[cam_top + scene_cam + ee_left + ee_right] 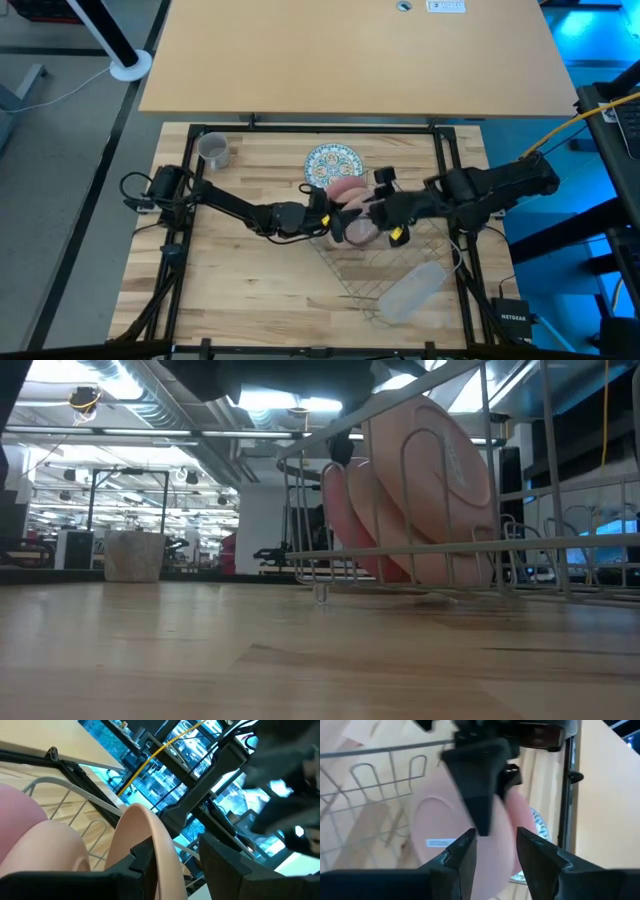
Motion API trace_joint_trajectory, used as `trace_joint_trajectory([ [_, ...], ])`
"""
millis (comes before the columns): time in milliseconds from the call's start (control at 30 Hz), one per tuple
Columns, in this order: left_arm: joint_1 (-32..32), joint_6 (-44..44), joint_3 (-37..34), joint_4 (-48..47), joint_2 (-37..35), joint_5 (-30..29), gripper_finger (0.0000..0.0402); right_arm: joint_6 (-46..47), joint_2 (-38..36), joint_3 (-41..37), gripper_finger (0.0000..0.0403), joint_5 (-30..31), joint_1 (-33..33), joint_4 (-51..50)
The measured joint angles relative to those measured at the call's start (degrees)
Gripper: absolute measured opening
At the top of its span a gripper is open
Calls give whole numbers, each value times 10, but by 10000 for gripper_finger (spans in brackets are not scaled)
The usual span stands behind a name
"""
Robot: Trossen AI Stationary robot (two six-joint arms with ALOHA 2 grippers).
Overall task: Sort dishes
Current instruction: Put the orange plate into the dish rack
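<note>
Three salmon-pink plates point(352, 212) upright in wire rack point(400, 262) at table centre, left gripper point(322, 222) straddling one plate's rim from nine o'clock, right gripper point(372, 212) spread, hovering at three o'clock.

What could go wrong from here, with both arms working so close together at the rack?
1. The left gripper straddles the rim of a pink plate standing on edge in the rack; released off a slot, the plate might tip.
2. The right gripper, open, sits right beside the left one, so the arms could bump.
3. The patterned plate lies just behind the rack and might get knocked.
</note>
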Motion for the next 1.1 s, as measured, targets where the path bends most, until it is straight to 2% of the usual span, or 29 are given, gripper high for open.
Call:
trace_joint_trajectory([
  [267,-6,14,0,0,0,0,125,-61,4,0,143,-132,-121,6],
  [433,-7,15,0,0,0,0,125,-97,14,0,143,-249,-181,8],
  [633,-7,15,0,0,0,0,125,-141,37,0,143,-311,-212,7],
  [1100,-7,28,-1,-4,2,2,125,-154,71,2,143,-312,-210,-49],
])
